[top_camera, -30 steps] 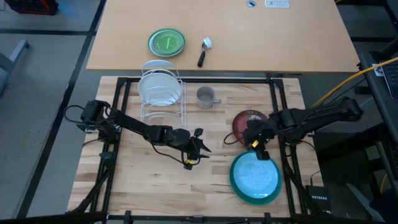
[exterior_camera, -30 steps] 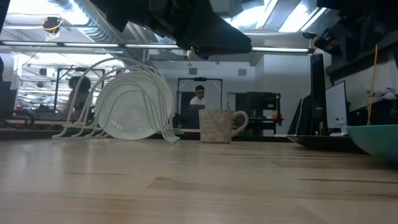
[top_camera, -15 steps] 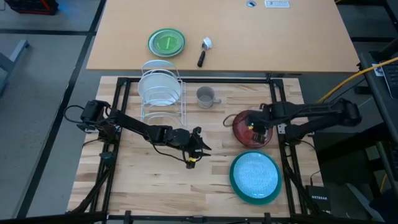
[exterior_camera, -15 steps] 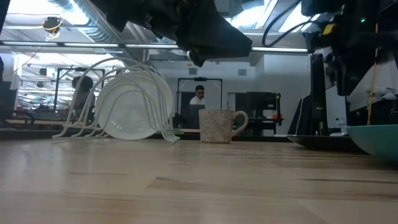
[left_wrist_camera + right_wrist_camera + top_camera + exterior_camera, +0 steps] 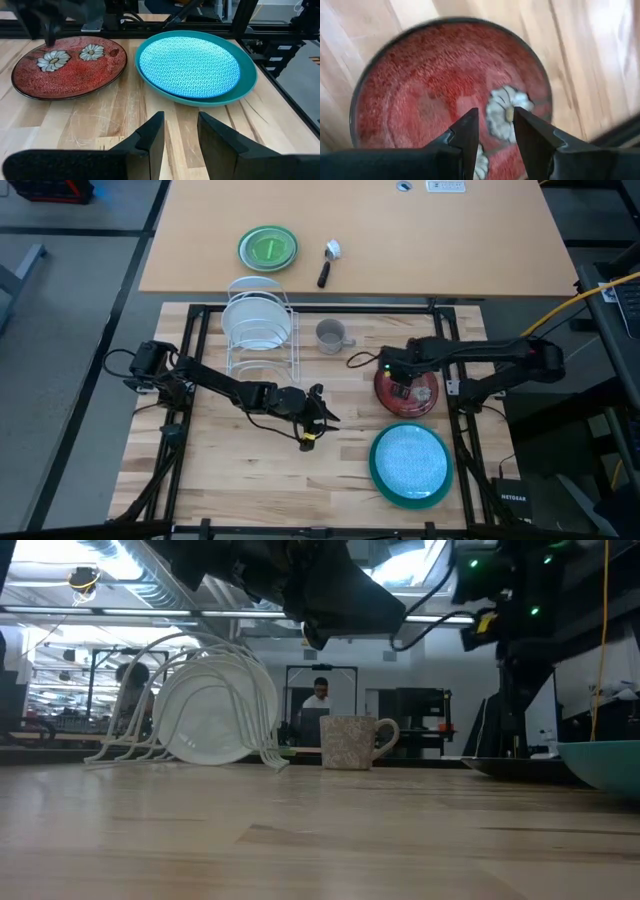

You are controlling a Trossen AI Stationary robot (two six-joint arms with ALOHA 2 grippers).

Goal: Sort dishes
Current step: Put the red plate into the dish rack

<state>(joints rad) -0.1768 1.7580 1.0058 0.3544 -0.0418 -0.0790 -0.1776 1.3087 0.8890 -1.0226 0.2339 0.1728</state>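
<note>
High view: right gripper (image 5: 400,387) sits over the dark red patterned plate (image 5: 410,390), on the plate's side toward the grey mug (image 5: 331,335); the teal plate (image 5: 410,465) with the light blue plate (image 5: 408,458) stacked in it lies just past the red one, apart from this gripper. Left gripper (image 5: 318,418) hangs over bare table (image 5: 250,470) mid-board, well apart from all dishes; the white plate (image 5: 258,322) stands in the wire rack (image 5: 262,345) beyond it. Low view: mug (image 5: 352,743) upright on the table, white plate (image 5: 212,720) on edge in the rack (image 5: 130,740), teal plate rim (image 5: 605,762) at the frame edge; gripper fingers not resolvable here. Left wrist view: left gripper (image 5: 179,136) has a narrow gap between its fingers, nothing in it, nothing touched; red plate (image 5: 70,65) and the blue-in-teal stack (image 5: 192,65) lie side by side ahead, not touching. Right wrist view: right gripper (image 5: 495,132) points down at the red plate (image 5: 430,100), fingers parted with a small gap, empty; contact with the plate can't be confirmed.
</note>
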